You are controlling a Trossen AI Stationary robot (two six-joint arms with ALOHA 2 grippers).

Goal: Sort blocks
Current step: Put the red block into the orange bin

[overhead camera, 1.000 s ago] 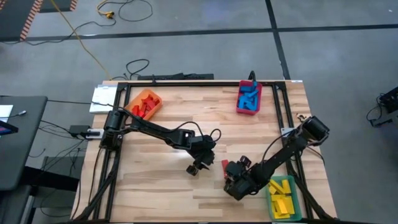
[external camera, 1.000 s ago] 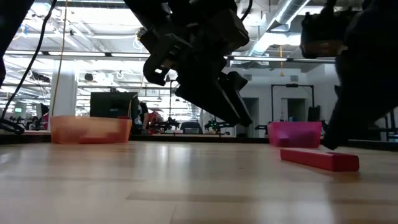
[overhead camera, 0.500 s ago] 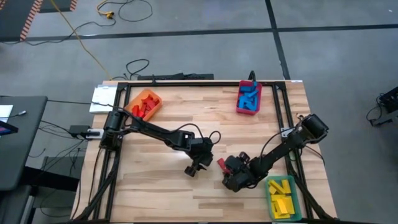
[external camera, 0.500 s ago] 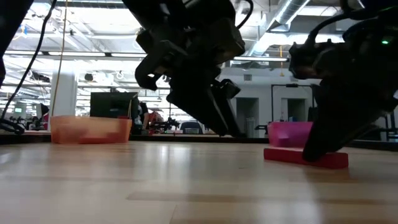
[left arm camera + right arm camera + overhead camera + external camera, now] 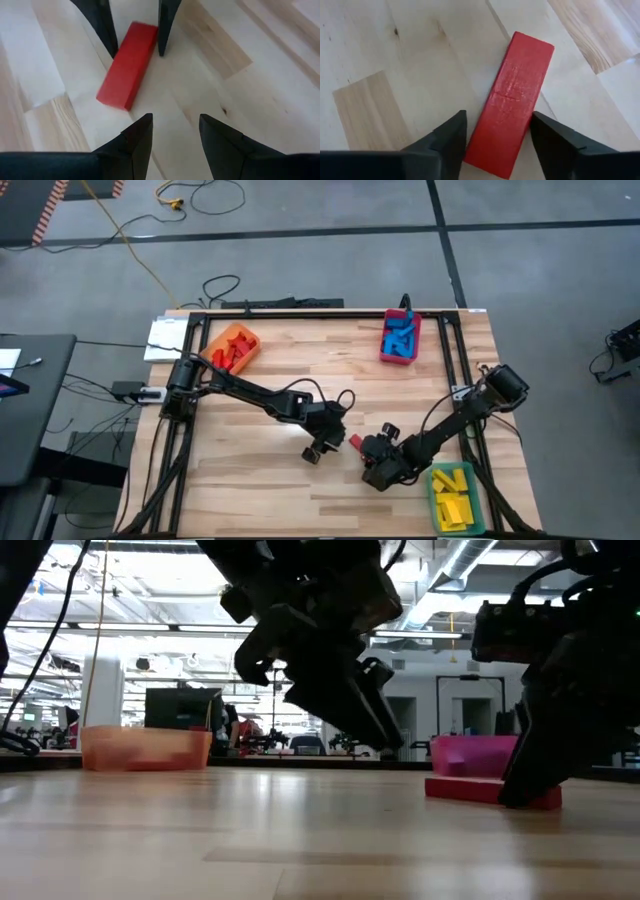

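Wooden table, one red block left loose
Right gripper has dropped astride it, fingers narrowing, not yet gripping; left gripper half-open, empty

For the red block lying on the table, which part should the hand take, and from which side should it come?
Take the red block across its narrow width, near one end, from above. It lies flat on the table, so its long side faces are free. The right hand straddles it this way.

Block on table btwn right tool's fingers; left tool just beside.
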